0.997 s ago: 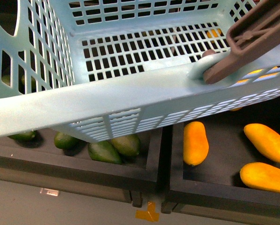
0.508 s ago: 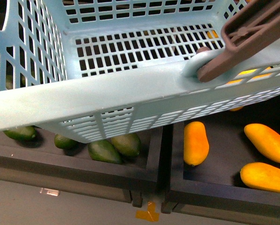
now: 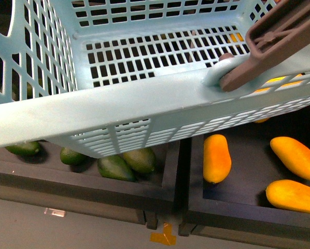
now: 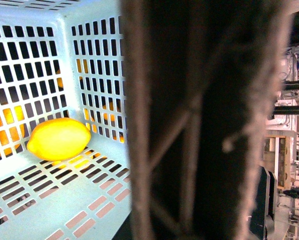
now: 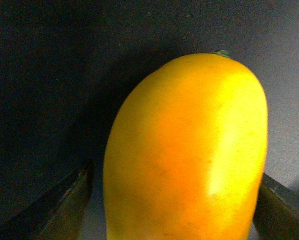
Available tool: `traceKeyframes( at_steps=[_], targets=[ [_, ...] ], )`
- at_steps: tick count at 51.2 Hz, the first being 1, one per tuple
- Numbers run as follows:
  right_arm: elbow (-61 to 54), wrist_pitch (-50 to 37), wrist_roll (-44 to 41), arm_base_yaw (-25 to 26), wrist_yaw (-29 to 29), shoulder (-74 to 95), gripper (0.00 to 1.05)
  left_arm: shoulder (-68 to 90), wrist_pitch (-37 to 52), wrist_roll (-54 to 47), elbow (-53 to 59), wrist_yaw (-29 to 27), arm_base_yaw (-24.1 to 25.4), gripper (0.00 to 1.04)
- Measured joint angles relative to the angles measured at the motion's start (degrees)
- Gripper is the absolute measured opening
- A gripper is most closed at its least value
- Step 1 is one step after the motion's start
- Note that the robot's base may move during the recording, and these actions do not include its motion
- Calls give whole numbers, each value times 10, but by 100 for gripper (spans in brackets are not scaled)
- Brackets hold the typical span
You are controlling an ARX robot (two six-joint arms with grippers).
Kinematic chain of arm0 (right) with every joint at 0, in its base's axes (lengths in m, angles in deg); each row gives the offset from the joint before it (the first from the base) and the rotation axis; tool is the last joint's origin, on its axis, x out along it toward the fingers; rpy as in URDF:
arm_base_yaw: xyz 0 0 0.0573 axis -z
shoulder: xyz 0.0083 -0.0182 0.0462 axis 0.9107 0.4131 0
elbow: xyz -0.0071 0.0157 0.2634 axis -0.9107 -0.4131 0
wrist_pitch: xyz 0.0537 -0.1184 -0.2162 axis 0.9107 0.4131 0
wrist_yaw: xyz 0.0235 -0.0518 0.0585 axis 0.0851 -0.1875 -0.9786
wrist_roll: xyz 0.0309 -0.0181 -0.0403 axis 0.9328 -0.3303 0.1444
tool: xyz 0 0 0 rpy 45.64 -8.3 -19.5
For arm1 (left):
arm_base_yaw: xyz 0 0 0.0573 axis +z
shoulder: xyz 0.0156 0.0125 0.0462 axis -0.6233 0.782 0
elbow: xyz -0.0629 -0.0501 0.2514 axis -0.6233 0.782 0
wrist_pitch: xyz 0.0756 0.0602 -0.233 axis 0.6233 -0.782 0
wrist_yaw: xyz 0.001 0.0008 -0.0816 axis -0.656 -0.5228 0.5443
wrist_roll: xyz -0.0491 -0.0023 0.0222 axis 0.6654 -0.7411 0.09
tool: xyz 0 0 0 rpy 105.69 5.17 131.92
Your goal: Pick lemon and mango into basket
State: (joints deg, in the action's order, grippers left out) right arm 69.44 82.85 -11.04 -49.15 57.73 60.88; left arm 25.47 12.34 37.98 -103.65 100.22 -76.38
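The aqua-blue basket [image 3: 144, 98] hangs tilted above the trays and fills the upper front view, its brownish handle [image 3: 279, 41] at the top right. My left gripper is shut on the basket; its fingers are hidden behind the blurred handle [image 4: 199, 120]. The lemon [image 4: 59, 139] lies inside on the slotted bottom, in a corner. A mango [image 5: 189, 145] lies on a dark tray floor and fills the right wrist view. My right gripper [image 5: 174, 210] is open around it, one finger [image 5: 64, 205] on each side. Neither arm shows in the front view.
Several mangoes [image 3: 216, 158] [image 3: 297, 157] [image 3: 294, 196] lie in the right-hand black tray [image 3: 238, 212]. Dark green oval fruits [image 3: 116, 167] lie in the left-hand black tray [image 3: 82, 187], partly under the basket. A strip of orange tape [image 3: 163, 237] marks the grey floor in front.
The basket has shifted slightly up and to the left in the front view. The fruits in the trays have not moved.
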Motion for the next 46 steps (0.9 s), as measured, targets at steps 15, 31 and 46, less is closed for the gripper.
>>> traceKeyframes(
  at_steps=[15, 31, 46],
  targets=[
    [-37, -23, -5, -3, -9, -21, 64, 0, 0, 0, 0, 0, 0, 5],
    [-248, -106, -83, 3, -95, -285, 64, 0, 0, 0, 0, 1, 0, 5],
    [-320, -23, -117, 19, -165, -587, 64, 0, 0, 0, 0, 0, 0, 5]
  ],
)
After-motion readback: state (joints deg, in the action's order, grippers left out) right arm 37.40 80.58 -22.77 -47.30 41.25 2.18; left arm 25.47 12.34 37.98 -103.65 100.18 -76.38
